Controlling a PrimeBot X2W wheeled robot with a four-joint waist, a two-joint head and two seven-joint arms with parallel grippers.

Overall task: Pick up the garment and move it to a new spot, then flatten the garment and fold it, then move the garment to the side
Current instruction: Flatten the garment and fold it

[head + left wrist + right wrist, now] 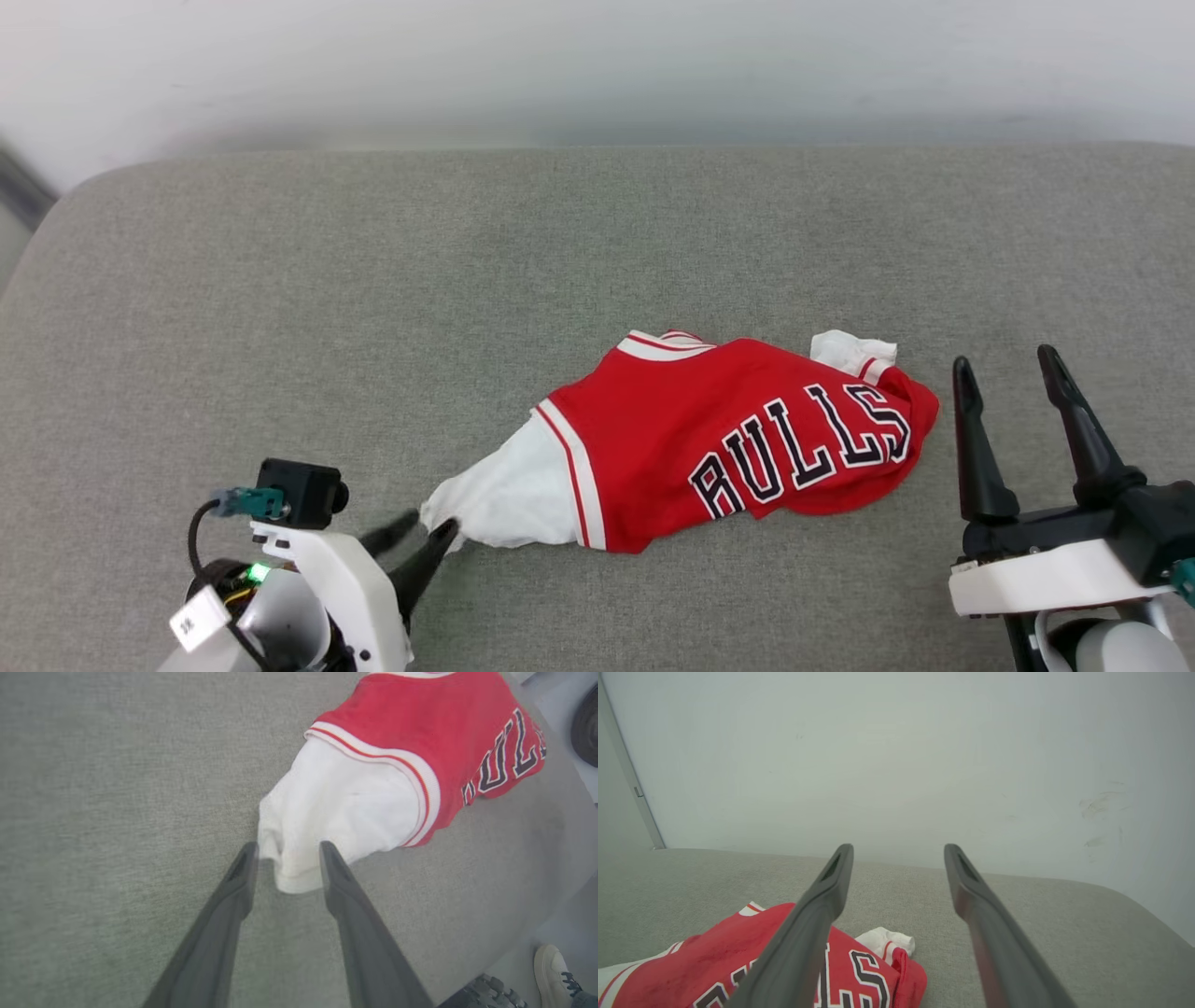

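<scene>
The garment (738, 439) lies crumpled on the grey cushioned surface, red with black "BULLS" lettering facing up and a white sleeve (509, 495) trailing toward the lower left. My left gripper (431, 525) sits at that sleeve's tip. In the left wrist view its fingers (288, 847) stand a little apart, with the slack white cuff (299, 877) lying between them on the surface. My right gripper (1004, 359) is open and holds nothing, just right of the garment's right end. In the right wrist view the right gripper (899, 848) is raised above the garment (691, 970) and points at the wall.
The grey cushioned surface (373, 280) runs wide to the left and back, ending at a white wall (597, 65). In the left wrist view its near edge drops to a pale floor, where a person's shoe (553, 970) stands. A dark round object (587, 723) is at the right edge.
</scene>
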